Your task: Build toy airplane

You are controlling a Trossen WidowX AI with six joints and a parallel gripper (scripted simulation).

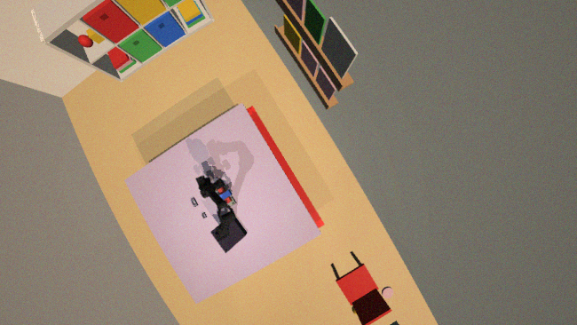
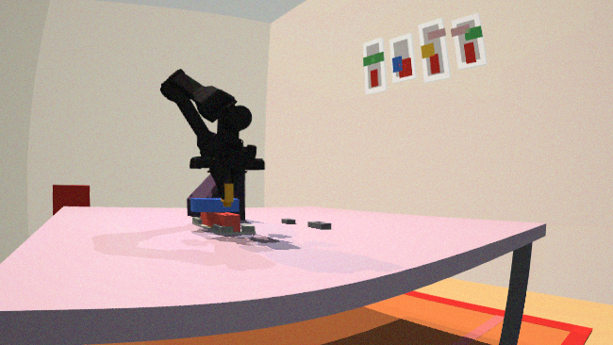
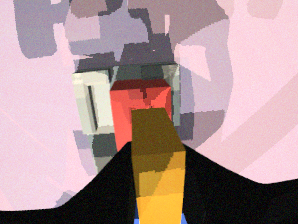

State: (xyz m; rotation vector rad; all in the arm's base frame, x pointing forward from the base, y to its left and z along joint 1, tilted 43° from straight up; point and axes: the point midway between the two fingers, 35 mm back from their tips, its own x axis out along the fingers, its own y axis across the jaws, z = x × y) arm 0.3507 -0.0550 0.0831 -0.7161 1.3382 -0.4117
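Landmark: jig (image 1: 233,202) (image 2: 223,230) (image 3: 103,107), on pink table (image 1: 275,240) (image 2: 330,269). Red fuselage (image 1: 229,200) (image 2: 226,221) (image 3: 118,112) lies lengthwise in jig; full seating cannot be confirmed. Blue wing (image 1: 225,194) (image 2: 214,205) above jig, crosswise over fuselage; tab fit hidden. Gripper (image 2: 228,189) (image 3: 150,145) clamped on yellow tail fin (image 2: 228,192) (image 3: 159,172), fin roughly upright above jig, over fuselage's tail end; fin-to-socket contact unclear. Larger grey block (image 1: 193,199) (image 2: 320,225) and smaller grey block (image 1: 204,215) (image 2: 289,221) on table, both apart from jig.
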